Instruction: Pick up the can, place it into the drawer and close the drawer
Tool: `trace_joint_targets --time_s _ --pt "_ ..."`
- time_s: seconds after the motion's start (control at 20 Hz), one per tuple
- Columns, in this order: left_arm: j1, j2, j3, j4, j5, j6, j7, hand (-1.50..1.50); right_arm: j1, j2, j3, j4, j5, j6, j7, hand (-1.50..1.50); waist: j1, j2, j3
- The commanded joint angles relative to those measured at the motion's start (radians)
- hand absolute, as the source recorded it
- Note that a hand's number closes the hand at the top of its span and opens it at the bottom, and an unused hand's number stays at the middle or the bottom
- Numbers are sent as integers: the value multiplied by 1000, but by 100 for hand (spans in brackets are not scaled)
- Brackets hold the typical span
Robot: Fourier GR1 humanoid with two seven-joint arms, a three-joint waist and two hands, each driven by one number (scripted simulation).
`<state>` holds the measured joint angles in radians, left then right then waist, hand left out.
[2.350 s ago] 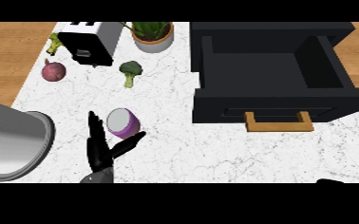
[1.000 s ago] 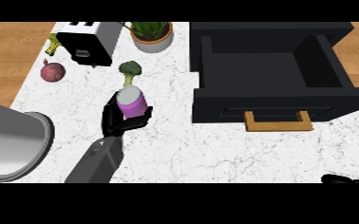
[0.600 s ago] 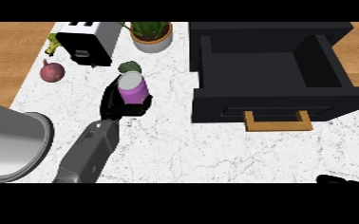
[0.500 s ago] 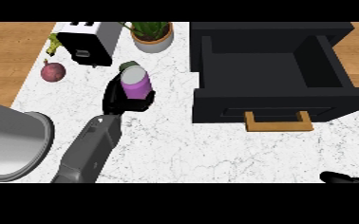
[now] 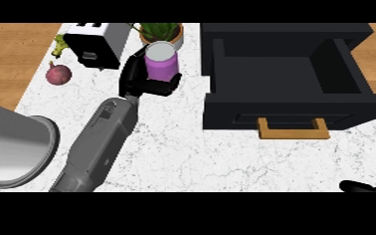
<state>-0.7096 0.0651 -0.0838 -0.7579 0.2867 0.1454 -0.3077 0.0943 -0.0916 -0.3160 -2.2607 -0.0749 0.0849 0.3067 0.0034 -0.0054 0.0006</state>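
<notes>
Can (image 5: 161,62), purple with a pale lid, sits upright in the left hand (image 5: 143,78), whose black fingers and thumb curl round its lower body. It is held to the left of the drawer (image 5: 286,79), just in front of the potted plant (image 5: 161,31) and apart from the drawer's near wall. The drawer stands pulled open, dark inside, its wooden handle (image 5: 292,129) facing the lower edge. Further left of the drawer stand a toaster (image 5: 98,42) and a reddish onion (image 5: 58,73) on the white bench (image 5: 191,154). Only a dark tip of the right hand (image 5: 358,186) shows below the drawer; I cannot tell how its fingers stand.
</notes>
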Motion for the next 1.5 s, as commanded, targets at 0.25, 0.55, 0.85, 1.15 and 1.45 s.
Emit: trace_joint_targets --time_s 0.25,0.55,0.85,1.15,1.45 --pt "-135 -35 -38 -232 -36 115 310 150 -2 -5 -12 -25 -13 -4 30 -150 -5 2 0" --pt "-272 -64 -86 -281 -77 234 468 150 -56 -30 -26 43 2 -6 11 -150 -6 3 0" --pt "-467 -65 -85 -157 -54 263 521 150 -46 -15 -15 39 -6 1 -2 -150 -20 7 0" --pt "-661 -65 -79 33 -15 304 530 150 -32 -6 -16 -10 -23 -3 16 -150 -45 10 1" --pt "-766 -65 -72 220 21 272 479 150 -71 -48 -34 -2 -39 9 36 -150 -57 16 1"
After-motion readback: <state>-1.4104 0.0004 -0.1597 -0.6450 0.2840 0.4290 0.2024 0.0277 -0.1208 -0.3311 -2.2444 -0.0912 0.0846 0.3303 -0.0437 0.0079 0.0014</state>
